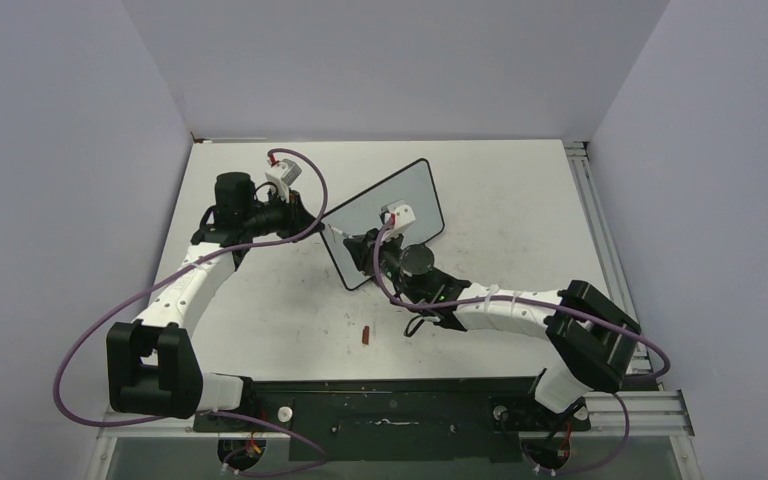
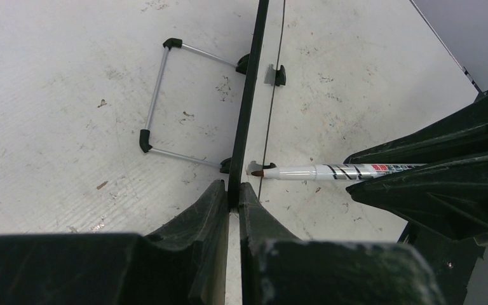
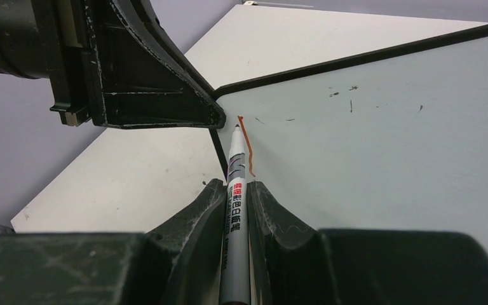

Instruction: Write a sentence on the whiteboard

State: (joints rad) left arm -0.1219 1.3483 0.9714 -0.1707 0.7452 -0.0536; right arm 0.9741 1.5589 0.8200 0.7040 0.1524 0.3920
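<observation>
The whiteboard [image 1: 400, 205] stands tilted on the table, with a black frame and a glossy grey-white face [image 3: 381, 140]. My left gripper [image 2: 234, 189] is shut on the board's frame edge [image 2: 249, 108] at its left corner [image 1: 312, 222]. My right gripper [image 3: 236, 185] is shut on a white marker [image 3: 235, 203], in front of the board's left end [image 1: 355, 243]. The marker tip [image 3: 237, 128] rests against the face near that corner. The only writing of the sentence is one short wavy reddish stroke [image 3: 248, 149] beside the tip.
A small red marker cap [image 1: 364, 335] lies on the smudged white tabletop [image 1: 260, 320] in front of the board. Behind the board, its wire stand [image 2: 157, 101] rests on the table. Grey walls close in on three sides, and a metal rail [image 1: 600, 230] runs along the right.
</observation>
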